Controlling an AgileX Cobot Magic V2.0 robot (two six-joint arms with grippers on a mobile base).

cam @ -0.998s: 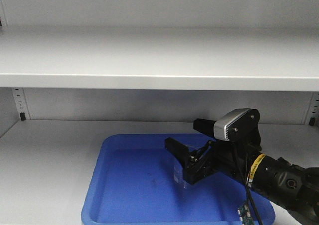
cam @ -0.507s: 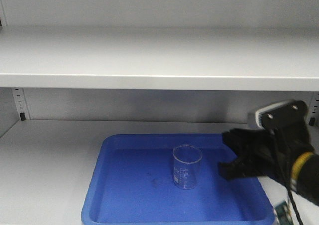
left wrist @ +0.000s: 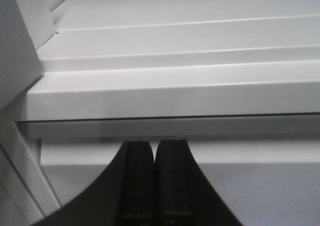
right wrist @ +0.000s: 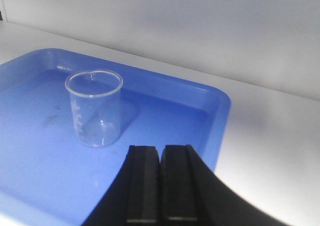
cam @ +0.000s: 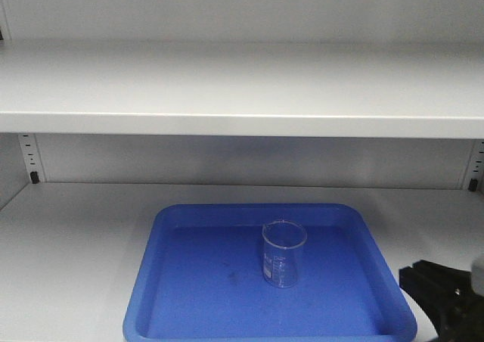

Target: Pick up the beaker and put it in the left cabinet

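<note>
The clear glass beaker (cam: 284, 253) stands upright in a blue tray (cam: 174, 228) on the lower shelf of the light grey cabinet (cam: 242, 92). It also shows in the right wrist view (right wrist: 95, 107), up and to the left of my right gripper (right wrist: 160, 148), which is shut and empty, apart from the beaker. In the front view only a dark part of the right arm (cam: 446, 296) shows at the bottom right corner. My left gripper (left wrist: 154, 145) is shut and empty, facing the front edges of grey shelves (left wrist: 175, 93).
The blue tray (right wrist: 220, 111) lies on the grey shelf, with bare shelf surface (right wrist: 280, 136) to its right. Slotted upright strips (cam: 30, 160) stand in the back corners. The upper shelf overhangs the tray.
My right gripper has let go of the beaker and drawn back right and toward the camera, out of the tray. The beaker stays standing in the tray.
</note>
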